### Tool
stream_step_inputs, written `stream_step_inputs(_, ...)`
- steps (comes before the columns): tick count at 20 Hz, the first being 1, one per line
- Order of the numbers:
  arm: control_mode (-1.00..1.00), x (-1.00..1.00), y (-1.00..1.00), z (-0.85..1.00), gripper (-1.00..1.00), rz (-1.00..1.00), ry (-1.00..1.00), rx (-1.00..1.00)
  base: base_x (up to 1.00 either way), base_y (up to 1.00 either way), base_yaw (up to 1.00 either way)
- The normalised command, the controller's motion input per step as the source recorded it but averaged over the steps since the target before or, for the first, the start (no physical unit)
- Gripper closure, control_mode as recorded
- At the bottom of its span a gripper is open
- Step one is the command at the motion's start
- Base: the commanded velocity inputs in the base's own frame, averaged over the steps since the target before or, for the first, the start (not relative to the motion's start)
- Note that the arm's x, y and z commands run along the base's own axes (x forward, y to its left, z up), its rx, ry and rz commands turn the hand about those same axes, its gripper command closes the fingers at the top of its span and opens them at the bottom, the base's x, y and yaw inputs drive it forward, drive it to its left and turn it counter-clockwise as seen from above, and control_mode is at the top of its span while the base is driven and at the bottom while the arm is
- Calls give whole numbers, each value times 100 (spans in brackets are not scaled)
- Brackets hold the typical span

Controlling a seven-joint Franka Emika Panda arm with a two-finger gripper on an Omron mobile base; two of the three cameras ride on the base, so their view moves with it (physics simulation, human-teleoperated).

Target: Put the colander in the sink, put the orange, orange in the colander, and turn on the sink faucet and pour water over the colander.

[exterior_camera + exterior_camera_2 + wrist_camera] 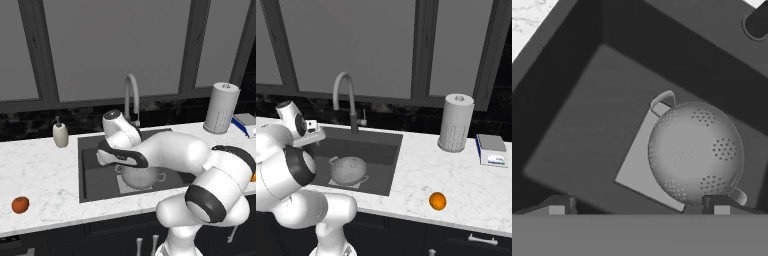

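Hovering over the deep dark-grey sink [577, 120], the white arm's gripper [639, 205] points down, jaws spread wide, holding nothing; the perforated silvery metal colander [695, 151] sits at about 1 o'clock from the fingertips.

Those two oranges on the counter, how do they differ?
The reddish orange lies on the counter left of the sink; the yellow-orange orange lies on the right side. The first looks darker and redder, the second brighter. Both are small, round, and not yet in the colander, which sits in the sink.
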Motion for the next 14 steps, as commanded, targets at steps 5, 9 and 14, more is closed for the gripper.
stream_step_inputs(5, -100, -48, 55, 11, -100, 0, -5, 5, 0, 0, 0)
stream_step_inputs(9, -100, -34, 38, 29, -100, 0, -2, 13, 0, 0, 0)
stream_step_inputs(14, -100, -21, 29, 51, -100, 0, 0, 19, 0, 0, 0)
